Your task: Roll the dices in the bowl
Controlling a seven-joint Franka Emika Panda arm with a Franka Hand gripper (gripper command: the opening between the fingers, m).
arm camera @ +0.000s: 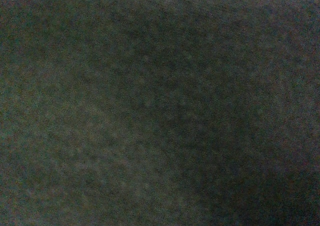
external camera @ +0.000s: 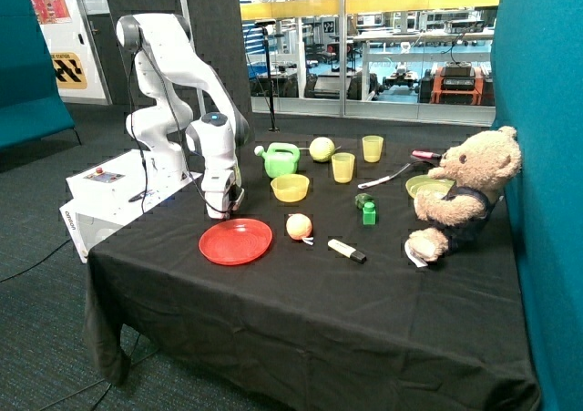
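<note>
The yellow bowl point(external camera: 290, 188) stands on the black tablecloth point(external camera: 301, 311), just in front of the green watering can point(external camera: 281, 159). My gripper point(external camera: 221, 213) hangs low, right at the cloth, behind the far edge of the red plate point(external camera: 236, 241) and a short way beside the bowl. The dices are out of view in both pictures. Only dark cloth point(arm camera: 160, 105) fills the wrist view, and nothing else shows there.
Two yellow cups point(external camera: 342, 167) point(external camera: 372, 148) and a pale ball point(external camera: 321, 148) stand at the back. A peach ball point(external camera: 299, 226), a marker point(external camera: 346, 250) and a green block point(external camera: 368, 212) lie mid-table. A teddy bear point(external camera: 465, 192) sits beside a greenish dish point(external camera: 426, 186).
</note>
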